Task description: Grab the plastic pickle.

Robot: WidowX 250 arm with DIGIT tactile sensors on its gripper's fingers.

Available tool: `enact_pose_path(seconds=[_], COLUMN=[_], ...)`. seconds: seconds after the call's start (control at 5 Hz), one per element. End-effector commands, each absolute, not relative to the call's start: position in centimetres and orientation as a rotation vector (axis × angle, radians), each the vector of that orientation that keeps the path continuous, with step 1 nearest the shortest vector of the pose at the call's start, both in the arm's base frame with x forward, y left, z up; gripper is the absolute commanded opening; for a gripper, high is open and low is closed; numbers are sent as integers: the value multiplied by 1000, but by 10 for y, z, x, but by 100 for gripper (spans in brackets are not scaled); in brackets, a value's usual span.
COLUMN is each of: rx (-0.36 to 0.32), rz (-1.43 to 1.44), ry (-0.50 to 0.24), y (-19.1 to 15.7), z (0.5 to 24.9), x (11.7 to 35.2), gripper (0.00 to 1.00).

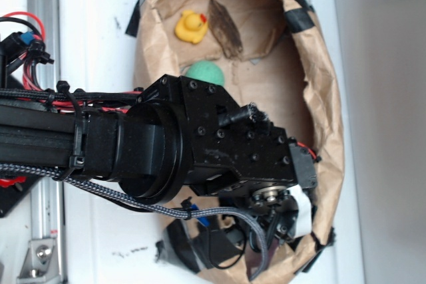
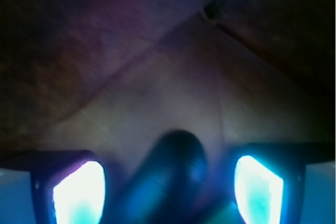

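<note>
In the wrist view the gripper (image 2: 168,187) stands wide, its two glowing fingers (image 2: 79,192) at the lower left and lower right with the dark rounded plastic pickle (image 2: 173,174) lying between them, touching neither, on brown paper. In the exterior view the black arm (image 1: 200,141) fills the middle of the frame over the paper bag (image 1: 326,98), while a yellow duck (image 1: 192,26) and a green ball (image 1: 205,72) lie in the upper centre

surface: white tabletop (image 1: 100,24) carrying everything, scuffed w/ dark marks
on it: brown paper bag (image 1: 326,98) lying open, black tape along rim
left edge: metal rail (image 1: 41,4) running along table
</note>
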State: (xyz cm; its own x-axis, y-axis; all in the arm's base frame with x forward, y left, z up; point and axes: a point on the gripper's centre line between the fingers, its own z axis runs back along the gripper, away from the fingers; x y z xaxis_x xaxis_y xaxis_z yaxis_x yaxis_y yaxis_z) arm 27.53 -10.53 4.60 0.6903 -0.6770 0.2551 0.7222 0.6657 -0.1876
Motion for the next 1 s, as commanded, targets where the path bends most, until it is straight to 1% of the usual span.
enact_pose_path(seconds=[0.0, 0.2, 0.6, 0.8], rx=[-227, -176, -149, -141], rz=[-846, -757, -701, -683], ry=[-162, -110, -113, -121], y=[-122, -112, -103, -102], z=[60, 48, 39, 38], x=[264, 262, 255, 256], gripper=[100, 0, 0, 0])
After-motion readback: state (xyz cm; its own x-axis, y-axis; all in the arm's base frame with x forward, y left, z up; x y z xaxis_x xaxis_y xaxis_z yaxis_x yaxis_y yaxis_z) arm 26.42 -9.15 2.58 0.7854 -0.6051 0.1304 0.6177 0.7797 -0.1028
